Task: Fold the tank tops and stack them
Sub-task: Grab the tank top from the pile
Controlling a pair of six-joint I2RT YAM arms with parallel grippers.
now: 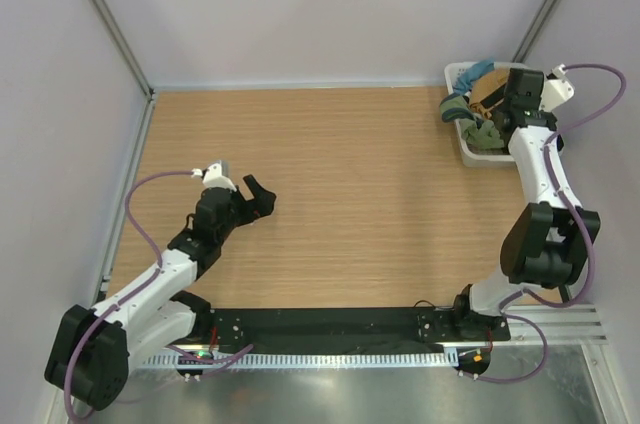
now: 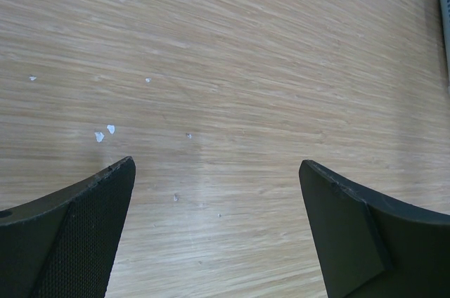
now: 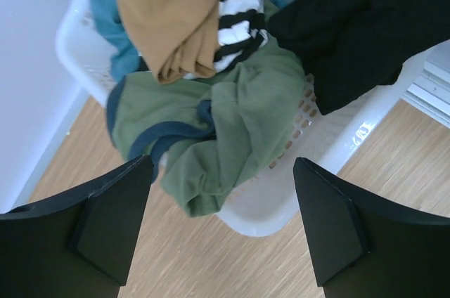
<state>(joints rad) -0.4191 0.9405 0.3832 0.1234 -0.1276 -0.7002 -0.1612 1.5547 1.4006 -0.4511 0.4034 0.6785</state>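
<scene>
The olive green tank top with dark blue trim lies crumpled in the white basket and hangs over its left rim. The tan-brown tank top lies bunched above it in the basket. In the top view the green top shows at the basket's near end at the table's far right corner. My right gripper is open and empty, hovering just above the green top and the basket rim. My left gripper is open and empty over bare wood at the table's left; it also shows in the top view.
A black-and-white striped garment, a black garment and a teal cloth also lie in the basket. The basket stands against the right wall. Small white specks dot the wooden table.
</scene>
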